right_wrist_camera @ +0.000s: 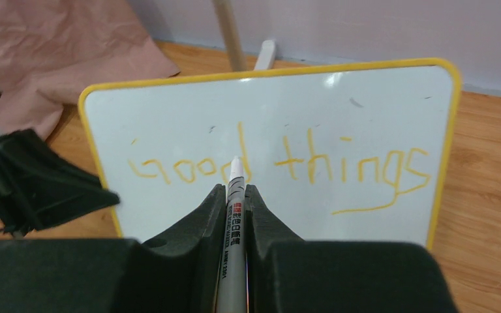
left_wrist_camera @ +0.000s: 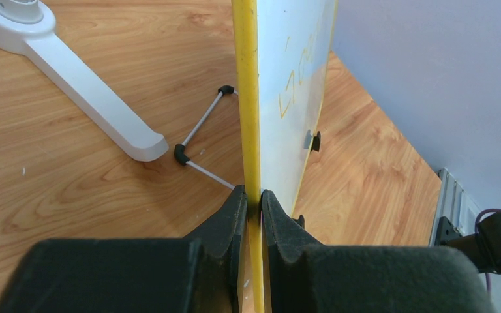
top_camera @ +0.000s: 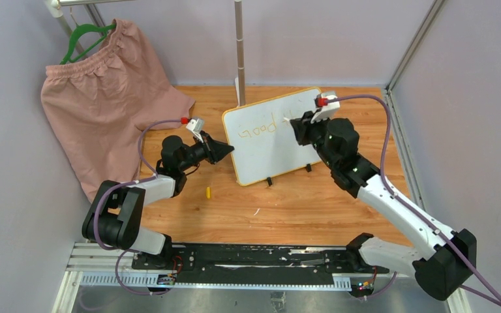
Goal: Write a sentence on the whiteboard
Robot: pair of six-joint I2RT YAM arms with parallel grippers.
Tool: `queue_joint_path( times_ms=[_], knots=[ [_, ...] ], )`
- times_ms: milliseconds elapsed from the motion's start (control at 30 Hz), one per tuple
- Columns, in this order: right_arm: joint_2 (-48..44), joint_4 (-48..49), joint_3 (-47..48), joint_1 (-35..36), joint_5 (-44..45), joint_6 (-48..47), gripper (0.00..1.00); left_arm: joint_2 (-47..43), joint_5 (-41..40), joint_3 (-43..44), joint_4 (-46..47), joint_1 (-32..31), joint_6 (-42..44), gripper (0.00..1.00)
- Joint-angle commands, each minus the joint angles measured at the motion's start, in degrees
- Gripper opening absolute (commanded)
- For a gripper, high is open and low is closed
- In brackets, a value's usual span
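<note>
Your whiteboard (top_camera: 271,137) stands nearly upright on its two black clip feet toward the far middle of the counter (top_camera: 313,202), with its written face turned to the right arm. Your left hand (left_wrist_camera: 253,195) is pinched tight on the board's yellow frame at its left edge, one finger on each face. Your right hand (right_wrist_camera: 236,189) is clamped around a white marker (right_wrist_camera: 233,254), which runs up between the fingers with its tip pointing at the board. The sentence (right_wrist_camera: 280,166) reads "Good things" in thin yellow letters on one line across the middle of the board. From the right wrist view the marker tip sits in front of the "d" of "Good", and you cannot tell whether it touches the surface. A small yellow piece (top_camera: 209,192) lies on the counter near the left arm, apart from the board. A pink garment (top_camera: 104,111) hangs on a green hanger (top_camera: 85,36) at the far left.
</note>
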Motion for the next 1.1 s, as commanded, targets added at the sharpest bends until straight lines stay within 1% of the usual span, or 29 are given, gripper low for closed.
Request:
queue_joint_path(
  times_ms=[0, 133, 200, 300, 400, 567, 833, 1067],
  knots=[
    [-2.48, 1.41, -5.08, 6.34, -0.42, -3.55, 0.00, -1.07, -0.78, 1.34, -0.73, -0.52, 2.70, 0.06],
    [-1.66, 3.76, -9.12, 11.63, -0.06, -3.90, 0.00, -1.08, -1.00, 1.32, -1.00, -0.52, 2.86, 0.08],
    [0.23, 5.46, -10.43, 14.14, 0.06, -3.74, 0.00, -1.16, -1.08, 1.34, -1.08, -0.52, 2.88, 0.09],
    [4.02, 7.98, -11.47, 18.42, 2.69, -5.09, 0.00, -1.42, -1.17, 1.34, -1.32, -0.52, 3.01, 0.09],
    [7.92, 12.00, -12.56, 21.03, 5.95, -5.32, 0.00, -1.55, -1.19, 1.30, -1.63, -0.52, 3.19, 0.08],
    [11.64, 20.65, -13.65, 25.54, 10.02, -7.68, 0.00, -1.53, -1.26, 1.52, -2.05, -0.52, 3.50, 0.08],
    [15.31, 23.45, -12.60, 26.88, 13.48, -8.17, 0.00, -1.28, -1.18, 1.69, -2.09, -0.52, 3.33, 0.04],
    [16.67, 21.91, -12.06, 27.32, 14.78, -7.80, 0.00, -1.00, -1.25, 1.74, -2.14, -0.52, 3.25, 0.03]
  ],
)
